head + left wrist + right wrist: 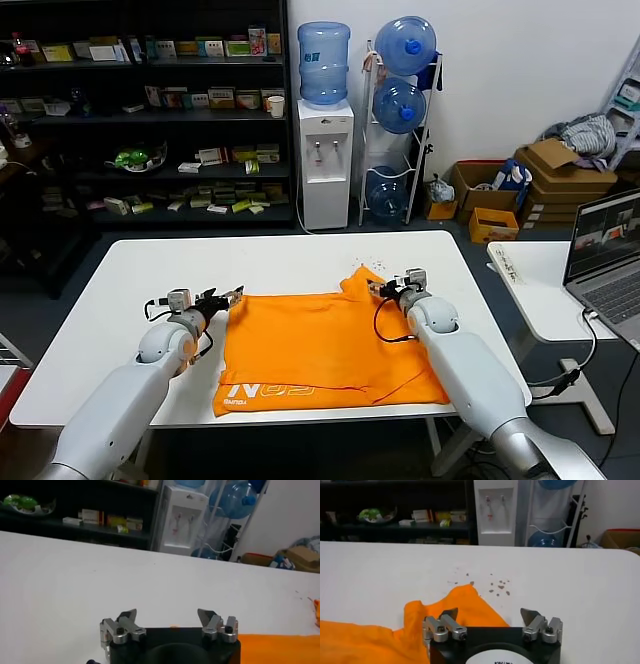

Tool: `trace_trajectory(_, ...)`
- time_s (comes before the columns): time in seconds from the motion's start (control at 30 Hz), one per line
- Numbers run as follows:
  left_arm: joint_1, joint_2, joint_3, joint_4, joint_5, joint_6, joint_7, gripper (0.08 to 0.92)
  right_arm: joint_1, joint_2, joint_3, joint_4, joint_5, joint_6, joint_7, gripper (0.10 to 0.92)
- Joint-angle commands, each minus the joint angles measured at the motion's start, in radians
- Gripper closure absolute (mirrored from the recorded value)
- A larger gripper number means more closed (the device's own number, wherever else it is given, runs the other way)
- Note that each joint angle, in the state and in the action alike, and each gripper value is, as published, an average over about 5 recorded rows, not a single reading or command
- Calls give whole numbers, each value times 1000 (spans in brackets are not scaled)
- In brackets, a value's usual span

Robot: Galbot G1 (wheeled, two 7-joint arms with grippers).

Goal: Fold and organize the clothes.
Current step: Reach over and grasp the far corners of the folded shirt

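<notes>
Shirt: bright orange cotton T-shirt (325, 352) flat on white table (120, 300), long axis left-right.
L gripper (232, 296): at my left top corner, fingers wide, empty.
R gripper (383, 289): at right top corner, wide, empty.

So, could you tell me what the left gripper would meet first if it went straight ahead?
Probably nothing: the open left gripper points over bare white table, with the orange T-shirt off to one side.

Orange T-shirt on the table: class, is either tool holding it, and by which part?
Nothing is held. The left tool and right tool are open at the orange T-shirt's far corners.
</notes>
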Motion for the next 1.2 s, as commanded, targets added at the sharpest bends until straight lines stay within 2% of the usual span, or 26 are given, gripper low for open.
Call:
trace_trajectory(0.03, -40, -29, 29, 60, 15, 7, 3, 177, 27, 23, -10, -61, -8, 5, -29, 203)
trace_trajectory(0.47, -18, -18, 43, 43, 14, 43, -13, 178, 35, 40, -12, -86, -23, 2, -37, 204)
trace_trajectory(0.6, -8, -9, 50, 29, 10, 59, -18, 207, 37, 43, -13, -92, -24, -3, -37, 227)
trace_trajectory(0.8, -9, -11, 54, 33, 10, 67, -15, 363, 35, 43, -11, -95, -21, -15, -34, 315)
trace_trajectory(1.2, -12, -16, 64, 31, 5, 69, -11, 709, 19, 35, -15, -74, -14, -20, -29, 653)
